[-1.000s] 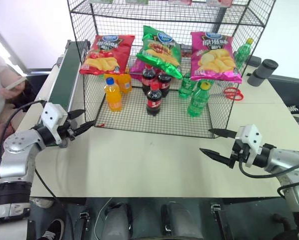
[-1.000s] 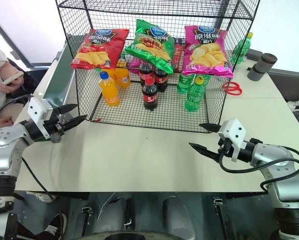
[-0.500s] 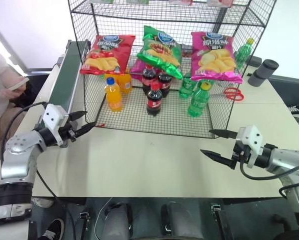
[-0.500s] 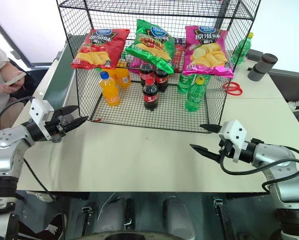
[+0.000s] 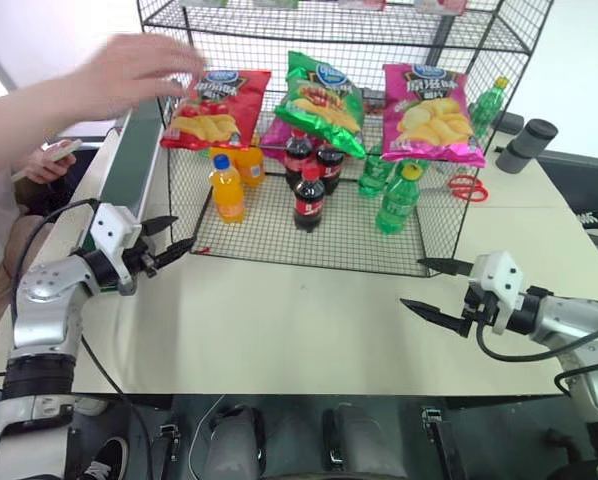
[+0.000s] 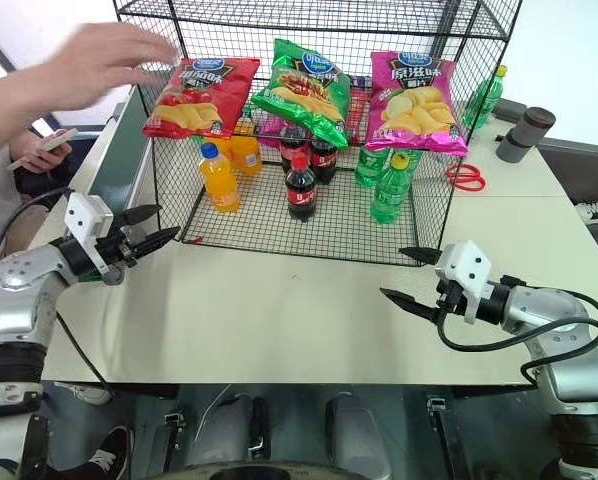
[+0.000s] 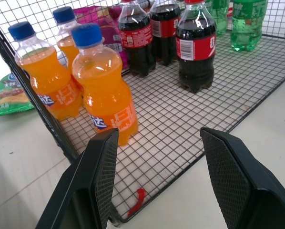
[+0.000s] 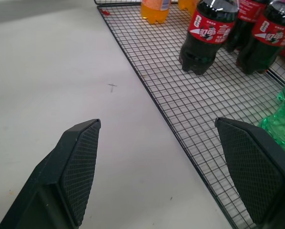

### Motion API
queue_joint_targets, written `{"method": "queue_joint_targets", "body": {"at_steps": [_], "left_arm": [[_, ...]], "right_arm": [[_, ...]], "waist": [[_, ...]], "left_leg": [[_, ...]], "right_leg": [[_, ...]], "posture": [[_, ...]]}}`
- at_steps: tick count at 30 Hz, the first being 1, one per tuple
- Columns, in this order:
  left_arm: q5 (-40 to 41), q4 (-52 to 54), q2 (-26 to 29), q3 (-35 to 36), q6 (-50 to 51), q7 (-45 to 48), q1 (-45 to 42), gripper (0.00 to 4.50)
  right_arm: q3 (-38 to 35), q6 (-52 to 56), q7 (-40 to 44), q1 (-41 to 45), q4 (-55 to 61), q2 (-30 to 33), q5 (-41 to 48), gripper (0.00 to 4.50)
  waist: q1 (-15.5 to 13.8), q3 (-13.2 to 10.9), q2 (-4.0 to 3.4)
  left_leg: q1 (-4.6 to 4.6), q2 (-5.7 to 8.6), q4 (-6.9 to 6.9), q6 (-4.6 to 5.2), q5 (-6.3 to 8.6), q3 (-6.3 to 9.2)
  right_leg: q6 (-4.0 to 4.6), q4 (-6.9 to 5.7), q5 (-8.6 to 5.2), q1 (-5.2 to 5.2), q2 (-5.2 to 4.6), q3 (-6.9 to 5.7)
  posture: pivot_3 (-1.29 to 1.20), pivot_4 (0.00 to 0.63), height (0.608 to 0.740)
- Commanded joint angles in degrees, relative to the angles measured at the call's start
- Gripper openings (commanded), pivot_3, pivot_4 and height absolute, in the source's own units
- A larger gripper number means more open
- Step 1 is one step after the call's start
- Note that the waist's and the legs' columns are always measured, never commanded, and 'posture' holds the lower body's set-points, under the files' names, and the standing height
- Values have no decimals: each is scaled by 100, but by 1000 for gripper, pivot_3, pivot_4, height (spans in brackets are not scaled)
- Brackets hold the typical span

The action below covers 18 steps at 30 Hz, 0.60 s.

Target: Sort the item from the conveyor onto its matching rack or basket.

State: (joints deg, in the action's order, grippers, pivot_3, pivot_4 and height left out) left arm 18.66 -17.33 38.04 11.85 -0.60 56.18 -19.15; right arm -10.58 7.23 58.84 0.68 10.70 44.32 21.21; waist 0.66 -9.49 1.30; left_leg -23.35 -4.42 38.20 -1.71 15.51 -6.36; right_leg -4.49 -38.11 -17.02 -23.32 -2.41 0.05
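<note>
Head view: the green chip bag [image 5: 322, 103] lies on the rack [image 5: 379, 30] shelf between the red bag [image 5: 215, 108] and pink bag [image 5: 428, 112]. A person's hand [image 5: 129, 70] reaches above the conveyor [image 5: 134, 150]. Left gripper [image 5: 169, 240] and right gripper [image 5: 434, 288] hover over the table [image 5: 299, 320], jaws apart, empty.

Left wrist view: 2 fingers [image 7: 102, 176] frame orange bottles [image 7: 102, 90].

Right wrist view: spread fingers [image 8: 83, 162] face cola bottles [image 8: 207, 33].

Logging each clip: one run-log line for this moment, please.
left end effector: open, empty | right end effector: open, empty | green chip bag: on rack
</note>
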Motion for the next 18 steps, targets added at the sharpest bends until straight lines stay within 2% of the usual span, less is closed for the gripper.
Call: {"method": "queue_joint_targets", "body": {"at_steps": [1, 9, 18], "left_arm": [[62, 151, 42, 117, -83, -50, 12, 2881], [119, 200, -35, 42, 32, -28, 48, 2881], [-177, -712, -209, -122, -500, -70, -598, 2881]], "right_arm": [[-29, -126, 13, 212, -75, 45, -22, 4010], [-35, -258, 240, 266, -233, 191, -81, 4010], [56, -762, -35, 726, -883, 98, -487, 4010]], "waist": [[4, 0, 0], [-10, 0, 0], [5, 0, 0]], "left_leg": [[0, 0, 0, 0, 0, 0], [0, 0, 1, 0, 0, 0], [2, 2, 3, -2, -1, 1]], "right_leg": [[0, 0, 0, 0, 1, 0], [0, 0, 0, 2, 0, -1], [-1, -2, 1, 4, 2, -2]], "posture": [[0, 150, 740], [0, 150, 740], [0, 150, 740]]}}
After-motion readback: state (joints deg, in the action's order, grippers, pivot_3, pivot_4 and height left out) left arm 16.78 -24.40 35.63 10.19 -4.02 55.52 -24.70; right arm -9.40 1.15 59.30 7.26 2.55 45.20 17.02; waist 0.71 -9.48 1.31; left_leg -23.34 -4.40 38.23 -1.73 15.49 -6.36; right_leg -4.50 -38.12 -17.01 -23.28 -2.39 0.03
